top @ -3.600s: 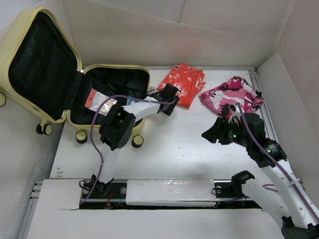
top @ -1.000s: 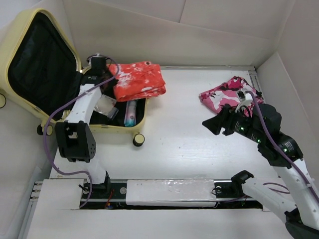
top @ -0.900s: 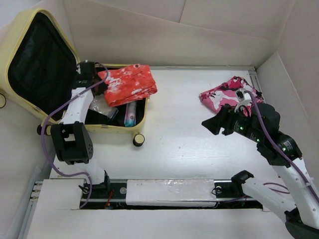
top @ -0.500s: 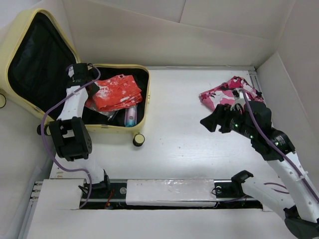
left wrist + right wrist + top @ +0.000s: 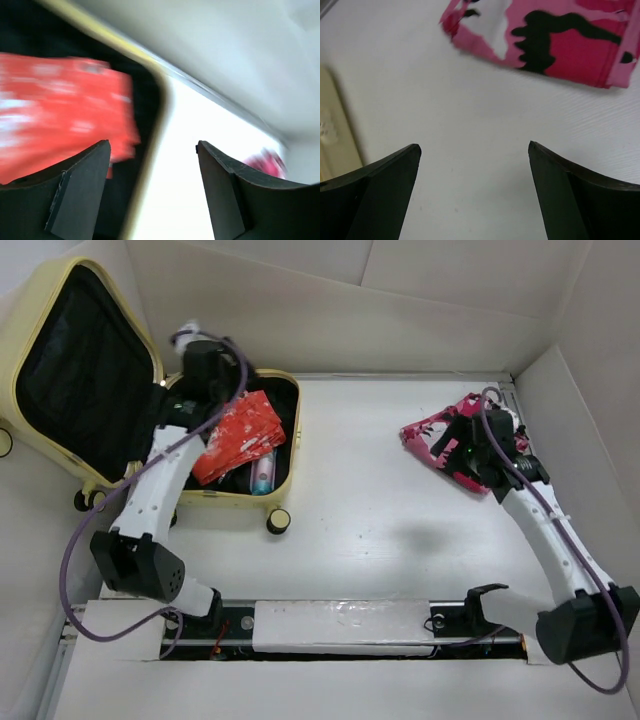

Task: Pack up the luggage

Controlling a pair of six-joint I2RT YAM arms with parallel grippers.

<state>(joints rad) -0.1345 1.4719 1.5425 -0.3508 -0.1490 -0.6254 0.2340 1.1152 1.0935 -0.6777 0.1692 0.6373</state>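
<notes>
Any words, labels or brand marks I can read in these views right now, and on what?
No text is readable in any view.
Red patterned cloth in the luggage: white marks only, no letters legible.
Tube beside it: too small to read.
Pink camouflage cloth: pattern only, no text.

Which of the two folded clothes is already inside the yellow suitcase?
The red-orange cloth with white specks; it lies in the open pale yellow hard-shell suitcase. The pink camouflage cloth lies out on the white table.
</notes>
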